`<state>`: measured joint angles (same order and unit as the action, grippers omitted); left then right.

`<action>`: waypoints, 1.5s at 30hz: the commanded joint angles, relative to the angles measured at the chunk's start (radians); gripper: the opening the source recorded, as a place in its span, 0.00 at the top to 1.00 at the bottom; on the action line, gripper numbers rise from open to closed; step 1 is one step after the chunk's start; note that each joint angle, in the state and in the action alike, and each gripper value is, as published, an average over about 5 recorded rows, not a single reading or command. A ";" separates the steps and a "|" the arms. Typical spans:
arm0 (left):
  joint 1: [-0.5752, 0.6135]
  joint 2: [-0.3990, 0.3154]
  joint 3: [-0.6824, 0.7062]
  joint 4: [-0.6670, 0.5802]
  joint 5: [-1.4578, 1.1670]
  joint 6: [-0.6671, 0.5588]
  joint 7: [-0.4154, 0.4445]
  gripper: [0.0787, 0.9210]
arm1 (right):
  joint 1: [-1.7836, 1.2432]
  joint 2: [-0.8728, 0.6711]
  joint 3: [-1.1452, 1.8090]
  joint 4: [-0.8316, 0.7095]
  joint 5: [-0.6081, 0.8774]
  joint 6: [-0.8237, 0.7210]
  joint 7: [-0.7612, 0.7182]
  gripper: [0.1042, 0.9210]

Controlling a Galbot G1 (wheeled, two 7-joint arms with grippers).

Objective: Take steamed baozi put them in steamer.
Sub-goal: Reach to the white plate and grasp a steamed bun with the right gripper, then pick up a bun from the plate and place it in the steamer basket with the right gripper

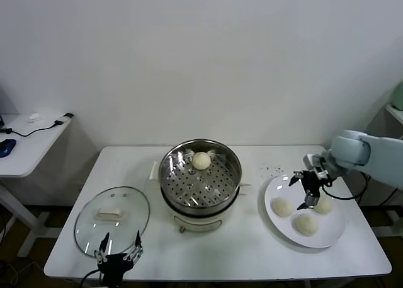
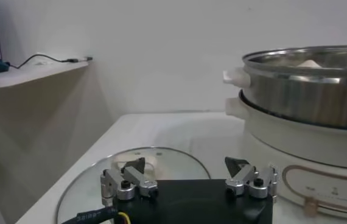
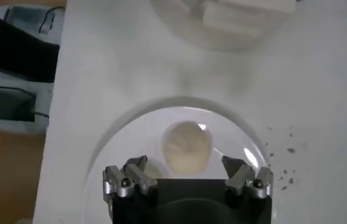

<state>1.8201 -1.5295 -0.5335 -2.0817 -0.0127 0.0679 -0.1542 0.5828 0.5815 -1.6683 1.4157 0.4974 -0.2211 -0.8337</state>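
The steamer (image 1: 200,178), a shiny perforated basket on a cream-white pot base, stands mid-table with one baozi (image 1: 201,160) at its far side. Three more baozi (image 1: 281,207) (image 1: 306,224) (image 1: 323,205) lie on the white plate (image 1: 330,231) to the right. My right gripper (image 1: 306,196) hovers open above the plate. In the right wrist view its gripper (image 3: 185,167) has its jaws spread to either side of one baozi (image 3: 187,145) and holds nothing. My left gripper (image 1: 118,253) is open and empty at the table's front left edge.
A glass lid (image 1: 112,218) with a white knob lies front left, just beyond the left gripper (image 2: 187,165). The steamer (image 2: 307,85) rises close beside it. Dark crumbs (image 1: 272,171) dot the table behind the plate. A side table (image 1: 28,143) stands at far left.
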 commanded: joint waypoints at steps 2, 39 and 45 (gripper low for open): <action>-0.002 -0.001 0.000 0.012 0.001 0.000 0.001 0.12 | -0.194 0.027 0.123 -0.095 -0.026 -0.074 0.060 0.12; -0.013 -0.009 0.007 0.017 0.003 0.018 0.000 0.12 | -0.241 0.080 0.216 -0.152 -0.033 -0.053 0.000 0.33; -0.006 -0.009 0.011 0.008 0.007 0.017 -0.001 0.12 | -0.110 0.041 0.162 -0.105 -0.036 -0.033 -0.051 0.38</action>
<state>1.8136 -1.5399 -0.5229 -2.0721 -0.0072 0.0855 -0.1550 0.4057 0.6447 -1.4915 1.2925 0.4641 -0.2570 -0.8591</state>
